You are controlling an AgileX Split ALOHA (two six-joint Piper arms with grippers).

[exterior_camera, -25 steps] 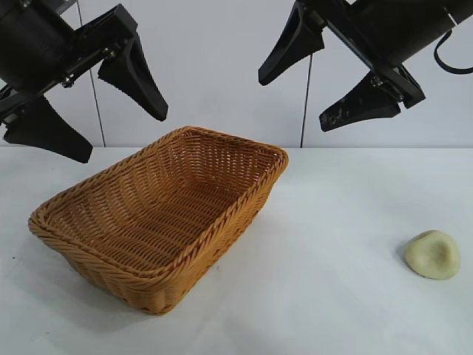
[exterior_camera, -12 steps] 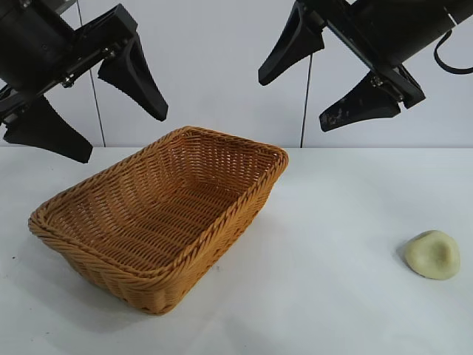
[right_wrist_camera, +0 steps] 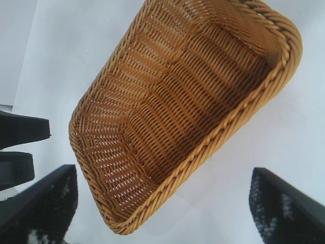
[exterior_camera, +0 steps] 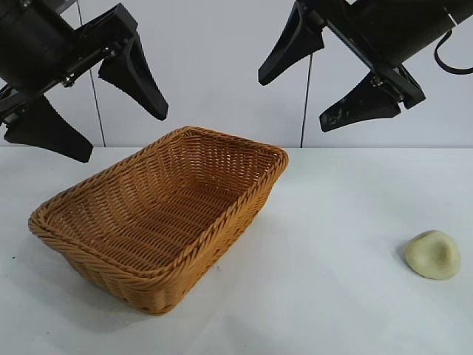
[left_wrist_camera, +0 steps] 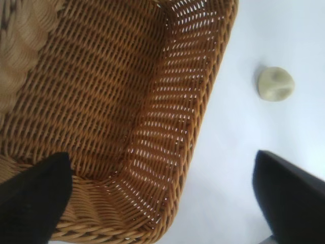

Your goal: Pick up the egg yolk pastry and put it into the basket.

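Pastry: the egg yolk pastry [exterior_camera: 433, 254] lies on the white table [exterior_camera: 332, 222], well apart from the basket, toward the right arm's side.
Basket: the wicker basket [exterior_camera: 159, 218] sits on the table with nothing in it.
Left gripper [exterior_camera: 92, 107]: up in the air above the basket's left end — jaws spread wide, grasping nothing.
Right gripper [exterior_camera: 318, 78]: high above the table between basket and pastry — jaws spread wide, grasping nothing.

The basket [exterior_camera: 159, 222] below me is woven wicker, ridged and rough, with a braided rim. The egg yolk pastry [exterior_camera: 433, 254] looks smooth and matt, doughy. My fingers [exterior_camera: 133, 78] are matt black plastic; the table [exterior_camera: 332, 222] is smooth white.
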